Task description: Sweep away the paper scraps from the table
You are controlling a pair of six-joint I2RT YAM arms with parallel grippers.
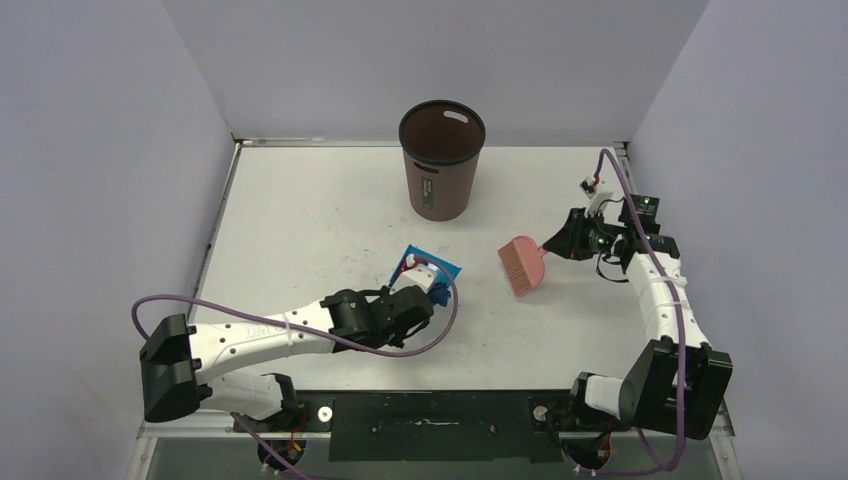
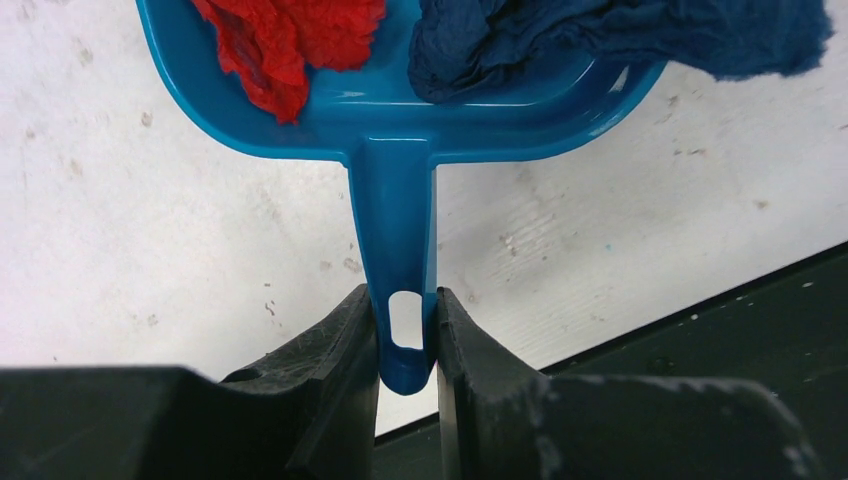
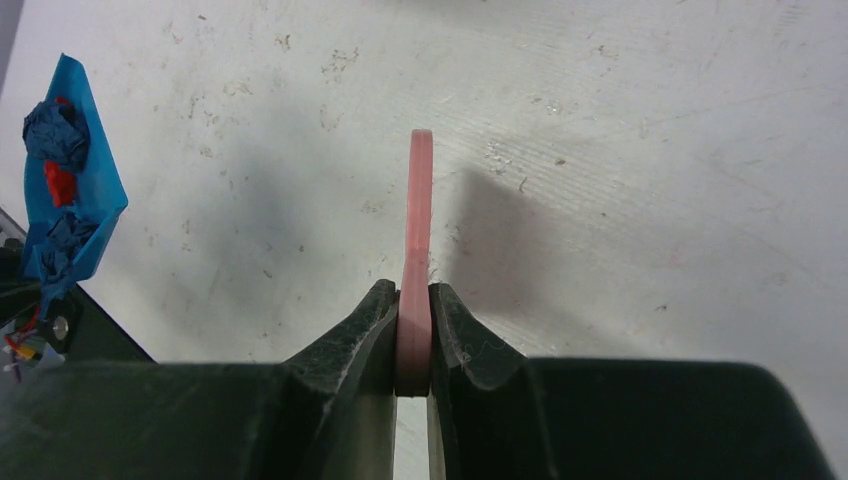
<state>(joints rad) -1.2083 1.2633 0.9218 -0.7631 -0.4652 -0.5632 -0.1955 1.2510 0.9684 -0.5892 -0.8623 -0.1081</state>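
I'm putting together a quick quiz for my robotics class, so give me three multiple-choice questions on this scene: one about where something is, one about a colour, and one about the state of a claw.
1. Where does the bin stand on the table?
A) far side, about the middle
B) near left corner
C) between the arm bases

2. What colour is the brush in the right claw?
A) green
B) pink
C) yellow

3. The left claw is:
A) open, holding nothing
B) shut on the brush
C) shut on the dustpan handle

Answers:
1 A: the top view shows it at the far side, mid-width.
2 B: its bristles and handle are pink.
3 C: the left wrist view shows both fingers pinching the blue handle.
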